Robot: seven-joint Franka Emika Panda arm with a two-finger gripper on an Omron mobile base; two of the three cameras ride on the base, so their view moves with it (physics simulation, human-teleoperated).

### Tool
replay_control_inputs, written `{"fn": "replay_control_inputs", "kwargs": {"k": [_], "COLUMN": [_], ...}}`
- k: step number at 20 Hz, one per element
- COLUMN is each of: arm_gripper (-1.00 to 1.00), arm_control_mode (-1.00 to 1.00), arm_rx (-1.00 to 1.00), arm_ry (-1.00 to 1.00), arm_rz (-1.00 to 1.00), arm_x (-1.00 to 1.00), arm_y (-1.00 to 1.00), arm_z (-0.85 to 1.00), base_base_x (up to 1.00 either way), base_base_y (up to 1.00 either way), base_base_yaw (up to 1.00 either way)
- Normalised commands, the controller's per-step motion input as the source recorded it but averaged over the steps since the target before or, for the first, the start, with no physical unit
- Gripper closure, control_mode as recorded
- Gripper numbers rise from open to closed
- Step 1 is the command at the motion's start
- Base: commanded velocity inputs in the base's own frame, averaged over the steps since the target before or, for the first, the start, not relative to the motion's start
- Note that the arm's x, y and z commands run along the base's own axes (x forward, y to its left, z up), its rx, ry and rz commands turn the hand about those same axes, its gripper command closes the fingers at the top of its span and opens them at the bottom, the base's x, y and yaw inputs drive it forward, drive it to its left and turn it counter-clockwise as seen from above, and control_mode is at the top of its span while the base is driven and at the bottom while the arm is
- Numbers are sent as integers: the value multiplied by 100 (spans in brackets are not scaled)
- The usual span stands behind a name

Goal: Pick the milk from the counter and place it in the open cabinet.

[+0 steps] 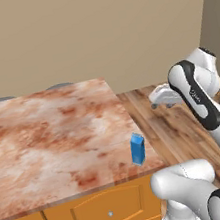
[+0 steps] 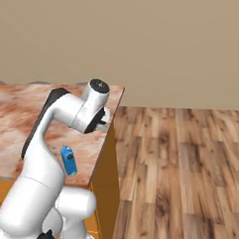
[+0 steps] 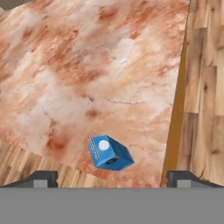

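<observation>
Milk (image 1: 138,149) is standing upright on the marbled tabletop (image 1: 50,137), right near the front corner closest to the plank floor (image 2: 183,163). The claw (image 3: 112,178) hangs above it with fingers (image 3: 43,178) spread wide apart, nothing between them, milk sitting untouched below.

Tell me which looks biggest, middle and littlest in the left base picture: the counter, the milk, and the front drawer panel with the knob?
Largest to smallest:
1. The counter, by far the widest.
2. The drawer panel, under the counter's front edge.
3. The milk, a little blue carton standing near the counter's front right corner.
</observation>
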Motion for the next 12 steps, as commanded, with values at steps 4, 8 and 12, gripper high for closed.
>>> {"fn": "replay_control_inputs", "kwargs": {"k": [4, 8, 12], "arm_gripper": [-100, -100, -100], "arm_control_mode": [-100, -100, -100], "arm_rx": [6, 1, 0], "arm_ry": [-18, -18, -17], "arm_rz": [15, 17, 20], "arm_x": [-30, -32, -35], "arm_y": [0, 0, 0], "arm_z": [-39, -35, -48], "base_base_x": [0, 0, 0], "base_base_y": [0, 0, 0], "base_base_yaw": [0, 0, 0]}}
